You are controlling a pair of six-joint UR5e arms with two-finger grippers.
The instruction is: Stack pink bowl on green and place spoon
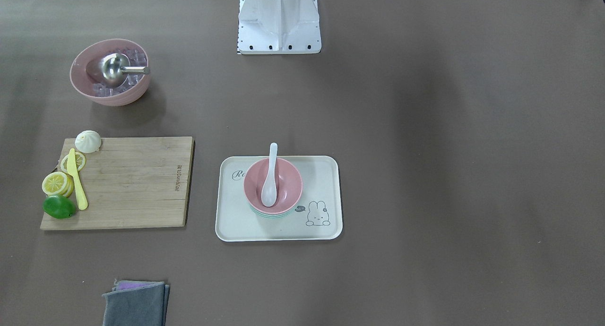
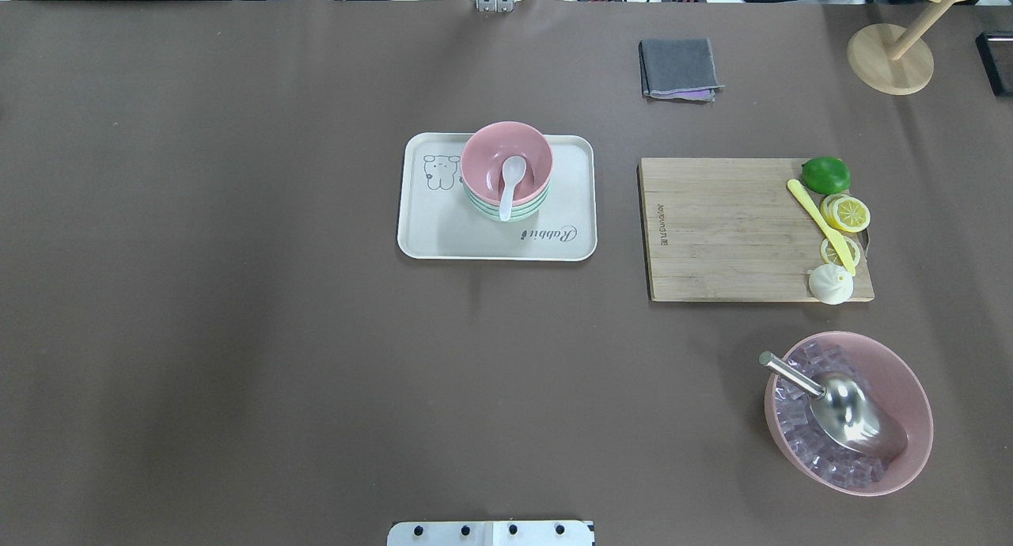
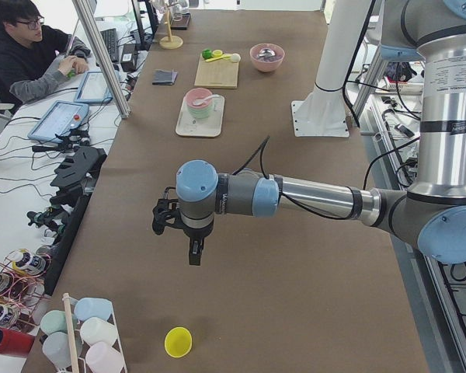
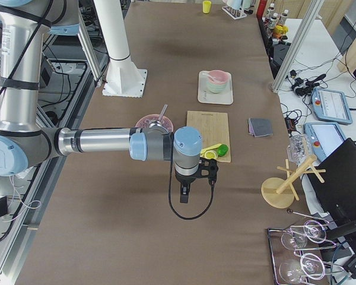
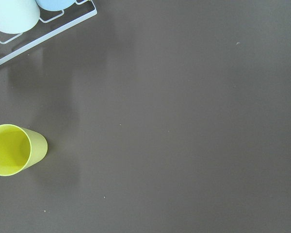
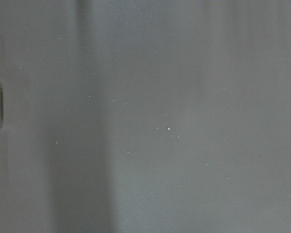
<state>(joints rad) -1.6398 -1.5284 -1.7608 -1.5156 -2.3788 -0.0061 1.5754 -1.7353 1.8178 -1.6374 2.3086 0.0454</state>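
A pink bowl (image 1: 289, 180) sits stacked on a green bowl (image 1: 270, 216) on the cream rabbit tray (image 1: 234, 222). A white spoon (image 1: 270, 179) lies in the pink bowl with its handle over the rim. The overhead view shows the same stack: pink bowl (image 2: 483, 160), green bowl (image 2: 506, 212), spoon (image 2: 509, 183). My left gripper (image 3: 194, 252) hangs over bare table far from the tray, seen only from the side. My right gripper (image 4: 184, 193) hangs past the cutting board, also seen only from the side. I cannot tell whether either is open or shut.
A wooden cutting board (image 2: 728, 229) holds a lime, lemon slices, a yellow knife and a bun. A large pink bowl of ice with a metal scoop (image 2: 847, 411) stands near it. A grey cloth (image 2: 679, 69), a wooden stand (image 2: 890, 59), a yellow cup (image 5: 12, 149).
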